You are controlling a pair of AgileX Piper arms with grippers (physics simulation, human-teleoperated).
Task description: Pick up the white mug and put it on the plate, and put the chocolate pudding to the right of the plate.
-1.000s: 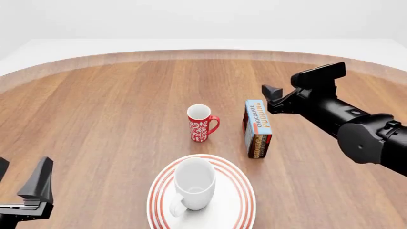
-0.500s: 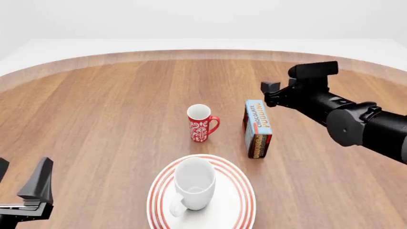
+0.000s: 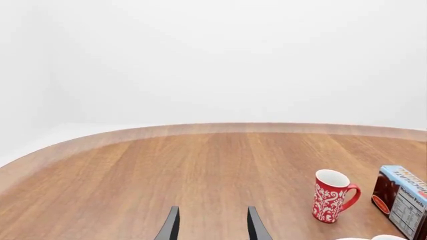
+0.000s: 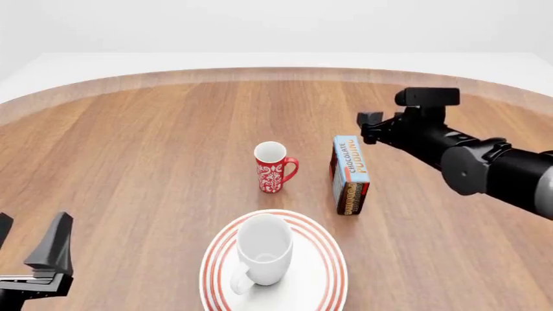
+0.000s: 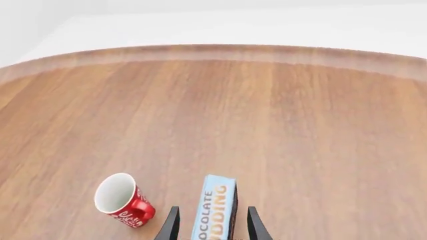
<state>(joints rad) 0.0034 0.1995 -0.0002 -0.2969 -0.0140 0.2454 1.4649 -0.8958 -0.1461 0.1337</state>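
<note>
White mug (image 4: 263, 249) found upright on the plate (image 4: 328, 253), near edge of the table (image 4: 147, 149), slightly left of the plate's centre, handle turned toward the near left. Plate set flat on the wood, red rings visible around the rim, near portion cut off by the frame in the front view. Chocolate pudding (image 4: 349, 173) standing on a long edge beyond the plate and a little to its right, blue lettered face upward, long axis running near to far, brown end facing the camera; clear of the plate, not touching it. Red mug (image 4: 273, 167) upright just left of the carton, apart from it, handle pointing right toward the carton, beyond the plate's far rim. Right gripper (image 4: 372, 126) held above the table at the carton's far end, arm reaching in from the right; fingers (image 5: 172, 226) spread in the right wrist view, one on either side of the carton's top, carton (image 5: 215, 210) seen between them, contact not confirmed, nothing clamped. Left gripper (image 4: 35, 256) parked low at the near left corner, well apart from all objects; fingers (image 3: 171, 226) parted in the left wrist view, only bare wood between them. Red mug (image 3: 331, 196) and carton (image 3: 402, 199) also visible in the left wrist view, side by side.
</note>
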